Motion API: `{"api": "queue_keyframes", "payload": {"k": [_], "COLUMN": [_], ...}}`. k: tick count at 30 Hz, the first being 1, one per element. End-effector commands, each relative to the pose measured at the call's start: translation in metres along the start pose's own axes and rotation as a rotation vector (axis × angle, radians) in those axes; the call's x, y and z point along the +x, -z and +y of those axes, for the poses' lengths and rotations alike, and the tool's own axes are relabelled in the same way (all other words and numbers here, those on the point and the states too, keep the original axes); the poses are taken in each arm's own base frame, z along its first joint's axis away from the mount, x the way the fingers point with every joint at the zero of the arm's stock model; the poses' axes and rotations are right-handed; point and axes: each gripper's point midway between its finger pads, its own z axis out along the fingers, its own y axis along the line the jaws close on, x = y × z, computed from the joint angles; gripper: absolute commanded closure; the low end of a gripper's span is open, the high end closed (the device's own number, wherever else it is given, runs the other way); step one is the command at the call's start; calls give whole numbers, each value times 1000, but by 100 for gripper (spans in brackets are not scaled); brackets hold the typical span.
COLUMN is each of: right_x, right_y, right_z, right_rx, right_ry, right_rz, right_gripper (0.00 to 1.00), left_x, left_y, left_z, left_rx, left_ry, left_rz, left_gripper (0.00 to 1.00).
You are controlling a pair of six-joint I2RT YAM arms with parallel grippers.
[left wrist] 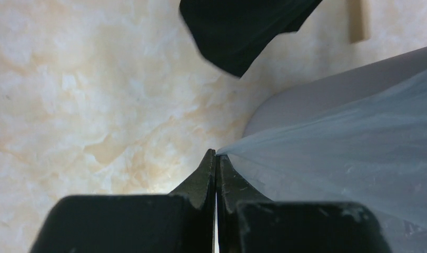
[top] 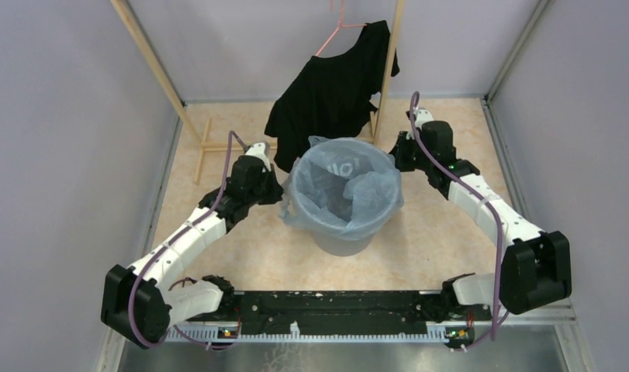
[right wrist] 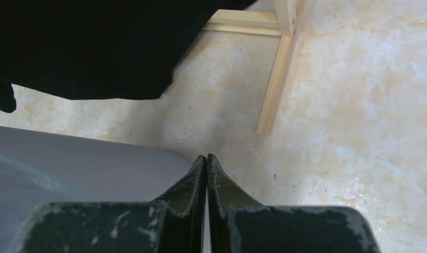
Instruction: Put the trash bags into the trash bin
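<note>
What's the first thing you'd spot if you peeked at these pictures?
Probably the pale blue trash bag, draped over the rim of the grey trash bin in the middle of the table. Right behind it a black shirt hangs on a pink hanger. The left hand pinches the bag's edge at the bin's left side.
</note>
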Motion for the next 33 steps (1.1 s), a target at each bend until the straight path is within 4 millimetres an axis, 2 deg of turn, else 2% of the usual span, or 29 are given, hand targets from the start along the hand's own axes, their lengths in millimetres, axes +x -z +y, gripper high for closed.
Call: {"api": "queue_keyframes", "payload": {"k": [1, 4, 8, 13, 15, 19, 21, 23, 26, 27, 29, 30, 33], "right_x": [-15, -1, 15, 2, 3, 24, 36, 39, 20, 11, -6, -10, -10], "right_y": [-8, -17, -16, 0, -1, -8, -11, -8, 17, 29, 55, 68, 91], "right_z": [3, -2, -8, -11, -7, 7, 2, -9, -33, -42, -52, -56, -51], "right_rx": [-14, -5, 11, 51, 28, -81, -64, 1, 187, 248, 318, 336, 294], "right_ry": [-7, -26, -41, -26, -36, -132, -153, -147, -130, -124, -123, -131, -150], "right_rz": [-65, -43, -17, -59, -63, -64, -51, -20, -19, -37, -83, -94, -107], "right_gripper": [100, 100, 100, 100, 100, 100, 100, 100, 100, 98, 80, 71, 48], "left_x": [13, 10, 7, 9, 15, 36, 42, 41, 27, 21, 9, 7, 5], "left_y": [-6, -2, 3, -2, -8, -20, -21, -18, -7, -2, 9, 14, 24], "left_z": [6, -7, -17, -26, -28, -28, -26, -23, -19, -18, -16, -15, -12], "left_rx": [-12, 50, 101, 145, 160, 172, 168, 158, 123, 110, 95, 86, 78], "left_ry": [39, 38, 36, 46, 63, 101, 103, 89, 54, 46, 34, 33, 48], "left_rz": [24, 25, 29, 42, 64, 135, 150, 146, 105, 86, 46, 33, 9], "left_gripper": [100, 100, 100, 100, 100, 100, 99, 95, 78, 74, 66, 61, 48]}}
